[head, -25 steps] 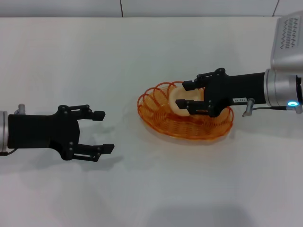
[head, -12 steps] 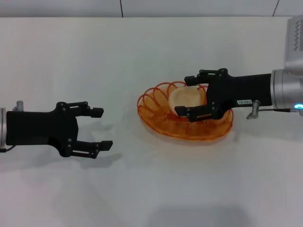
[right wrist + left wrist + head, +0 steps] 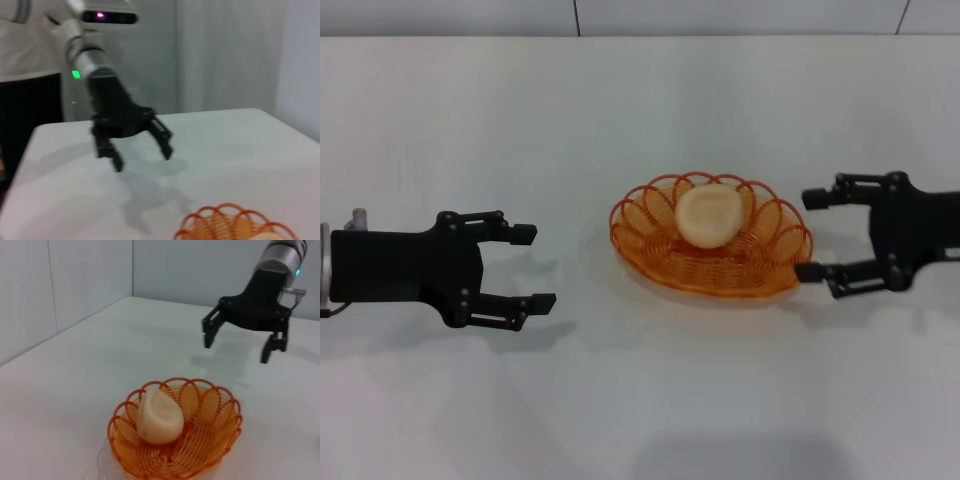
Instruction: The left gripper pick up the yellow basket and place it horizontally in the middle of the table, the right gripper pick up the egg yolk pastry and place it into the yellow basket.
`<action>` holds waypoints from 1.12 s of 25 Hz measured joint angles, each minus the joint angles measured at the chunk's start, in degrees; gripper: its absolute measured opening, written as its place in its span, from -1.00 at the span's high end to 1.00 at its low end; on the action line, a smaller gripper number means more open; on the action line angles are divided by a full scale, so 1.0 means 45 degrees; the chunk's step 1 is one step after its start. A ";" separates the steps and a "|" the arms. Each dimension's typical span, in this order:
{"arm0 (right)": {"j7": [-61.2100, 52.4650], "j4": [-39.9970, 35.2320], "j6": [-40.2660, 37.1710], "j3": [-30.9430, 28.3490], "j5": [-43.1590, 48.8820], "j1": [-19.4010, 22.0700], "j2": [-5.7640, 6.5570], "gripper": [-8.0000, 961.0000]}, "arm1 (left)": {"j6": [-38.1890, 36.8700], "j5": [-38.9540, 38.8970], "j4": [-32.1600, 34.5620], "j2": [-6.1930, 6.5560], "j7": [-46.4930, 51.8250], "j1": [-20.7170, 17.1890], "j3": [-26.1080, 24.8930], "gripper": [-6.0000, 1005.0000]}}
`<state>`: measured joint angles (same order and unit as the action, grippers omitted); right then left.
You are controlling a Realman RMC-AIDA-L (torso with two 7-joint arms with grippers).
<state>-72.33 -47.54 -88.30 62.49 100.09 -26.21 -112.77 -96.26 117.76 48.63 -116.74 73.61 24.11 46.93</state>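
Observation:
The yellow basket (image 3: 655, 222) lies on the white table (image 3: 620, 110) near the middle, long side across the view. The egg yolk pastry (image 3: 708, 215) rests inside it, toward the far side. My right gripper (image 3: 808, 235) is open and empty, just right of the basket's rim, low over the table. My left gripper (image 3: 533, 268) is open and empty, well left of the basket. The left wrist view shows the basket (image 3: 212, 440), the pastry (image 3: 159, 417) and the right gripper (image 3: 236, 350) beyond them. The right wrist view shows the left gripper (image 3: 143, 159) and the basket's rim (image 3: 220, 222).
A grey wall runs along the table's far edge (image 3: 575, 20). White panels stand beyond the table in the left wrist view (image 3: 65, 280). A person in white clothing and a dark surface (image 3: 30, 100) show behind the left arm.
My right gripper opened, let go of the pastry and drew back to the right, out of the basket. The pastry now lies in the basket. My left gripper shifted slightly left.

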 joint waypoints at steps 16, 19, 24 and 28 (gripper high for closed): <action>0.0358 0.0833 -0.1540 -0.0447 0.0812 0.0006 0.0449 -0.76 | -0.0131 0.0402 -0.0141 0.0297 0.0949 0.0646 0.0086 -0.71; 0.0355 0.0849 -0.1549 -0.0487 0.0837 0.0006 0.0453 -0.76 | -0.0220 0.0585 -0.0142 0.0305 0.0992 0.0807 0.0095 -0.71; 0.0324 0.0858 -0.1558 -0.0496 0.0843 -0.0074 0.0444 -0.76 | -0.0860 0.0871 -0.0161 0.0303 0.1002 0.1108 0.0099 -0.71; 0.0261 0.0859 -0.1582 -0.0502 0.0844 -0.0093 0.0423 -0.76 | -0.0958 0.1001 -0.0162 0.0310 0.1090 0.1257 0.0099 -0.71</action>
<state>-71.16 -43.68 -95.42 60.23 103.89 -26.63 -110.87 -100.57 122.27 47.90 -115.34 78.51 29.76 47.38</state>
